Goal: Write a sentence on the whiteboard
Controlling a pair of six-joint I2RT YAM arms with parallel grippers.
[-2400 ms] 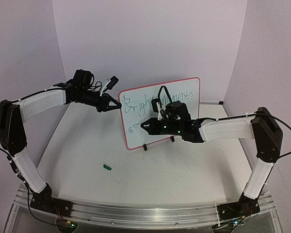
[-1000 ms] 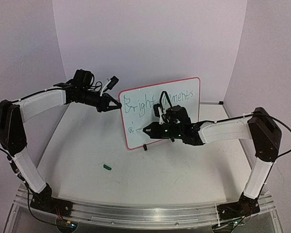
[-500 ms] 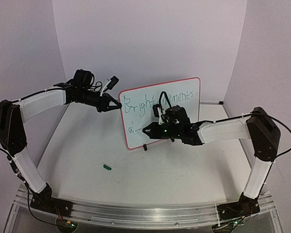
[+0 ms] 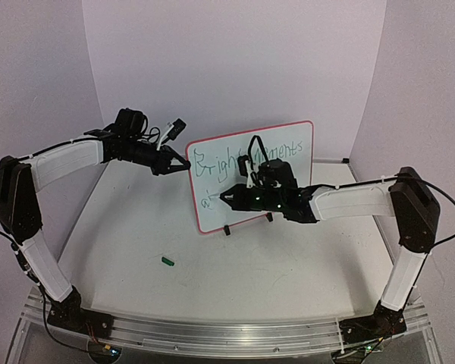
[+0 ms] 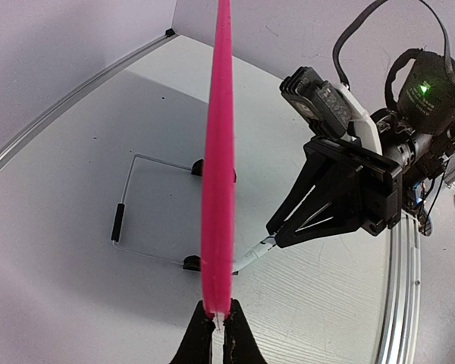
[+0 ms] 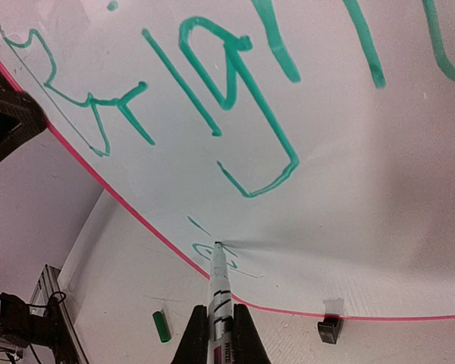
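Right gripper (image 6: pixel 220 322), clamped on a green marker (image 6: pixel 218 280), presses its tip low on the whiteboard (image 4: pixel 212 220), standing on the table (image 4: pixel 121 227), while left gripper (image 5: pixel 221 326) pinches its rim; too hard a push could skid the board and smear the line.

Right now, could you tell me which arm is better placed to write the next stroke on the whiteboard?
Right: the right claw holds the marker with the tip on the whiteboard, by the small green marks; the left claw is clamped on the pink edge, steadying it.
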